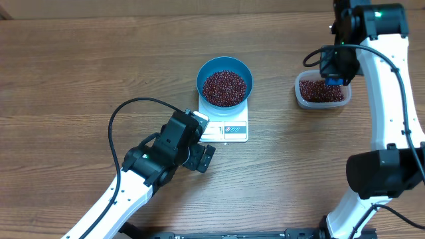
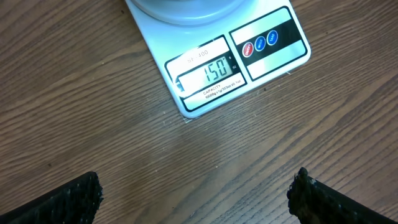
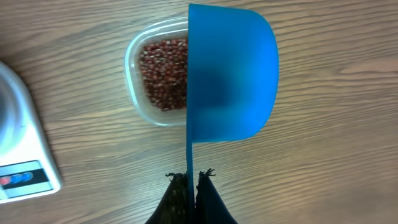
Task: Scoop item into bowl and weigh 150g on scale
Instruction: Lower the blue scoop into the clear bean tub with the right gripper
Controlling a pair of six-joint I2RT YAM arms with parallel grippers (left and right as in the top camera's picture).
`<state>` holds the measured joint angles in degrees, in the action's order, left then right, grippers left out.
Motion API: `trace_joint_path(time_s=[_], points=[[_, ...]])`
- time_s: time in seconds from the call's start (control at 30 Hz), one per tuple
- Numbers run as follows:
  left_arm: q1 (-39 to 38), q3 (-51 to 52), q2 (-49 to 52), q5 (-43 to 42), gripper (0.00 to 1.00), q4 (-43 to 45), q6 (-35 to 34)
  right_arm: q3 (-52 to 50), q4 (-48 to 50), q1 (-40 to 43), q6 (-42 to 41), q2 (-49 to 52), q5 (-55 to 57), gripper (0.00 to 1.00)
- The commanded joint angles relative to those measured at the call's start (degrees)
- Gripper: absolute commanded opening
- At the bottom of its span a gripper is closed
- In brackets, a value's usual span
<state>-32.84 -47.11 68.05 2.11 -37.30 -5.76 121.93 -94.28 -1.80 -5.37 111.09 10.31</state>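
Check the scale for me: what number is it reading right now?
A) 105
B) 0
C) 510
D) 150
D: in the left wrist view the scale plainly reads 150, with the bowl of beans sitting on it in the overhead view.

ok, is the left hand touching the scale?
Apart. The left wrist view shows a strip of bare wooden table between the open left hand and the front corner of the scale.
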Motion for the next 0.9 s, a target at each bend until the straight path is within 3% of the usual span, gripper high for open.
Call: trace_joint_path(time_s=[0.0,0.17,0.87], points=[[0.35,-1.27,0.09,-0.46,1.0,0.04,0.63,0.39,0.31,3.08,-0.63,-5.38,-8.85,0.04],[0.35,-1.27,0.09,-0.46,1.0,0.04,0.66,-0.07,3.1,8.09,-6.75,-5.84,-20.7,0.04],[0.35,-1.27,0.09,-0.46,1.0,0.04,0.63,-8.35,8.52,9.88,-28.3,-5.64,-20.04,0.04]])
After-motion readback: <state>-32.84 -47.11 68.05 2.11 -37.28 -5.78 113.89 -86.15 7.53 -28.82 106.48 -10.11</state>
